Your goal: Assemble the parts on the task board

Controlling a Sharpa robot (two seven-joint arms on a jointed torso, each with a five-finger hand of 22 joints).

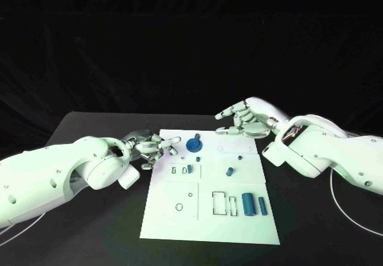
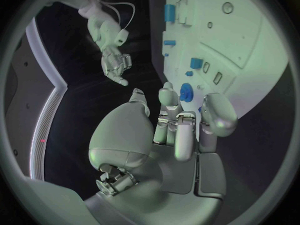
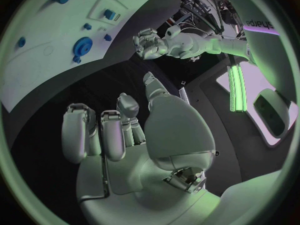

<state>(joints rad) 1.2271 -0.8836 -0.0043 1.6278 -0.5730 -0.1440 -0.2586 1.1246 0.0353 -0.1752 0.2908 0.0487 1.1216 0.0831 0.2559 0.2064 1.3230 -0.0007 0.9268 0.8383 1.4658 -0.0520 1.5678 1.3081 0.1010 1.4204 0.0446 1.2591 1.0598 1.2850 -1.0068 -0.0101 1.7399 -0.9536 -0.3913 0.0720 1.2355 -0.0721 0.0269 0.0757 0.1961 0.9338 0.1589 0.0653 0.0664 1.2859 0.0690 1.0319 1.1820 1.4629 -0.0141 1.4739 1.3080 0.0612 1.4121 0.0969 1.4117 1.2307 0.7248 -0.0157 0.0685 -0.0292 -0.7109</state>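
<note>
Black table, task board central; left hand curled empty at board's corner near round part. Right hand mostly curled, empty. Next likely: grasp it.

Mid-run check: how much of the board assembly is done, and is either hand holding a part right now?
Done: a round blue gear sits near the far edge of the task board; whether it is fully seated I cannot tell. In hand: nothing. The left hand is at the board's far left corner; the right hand hovers beyond the far edge, fingers mostly curled. Left: two blue cylinders still lie loose beside the open slots.
</note>
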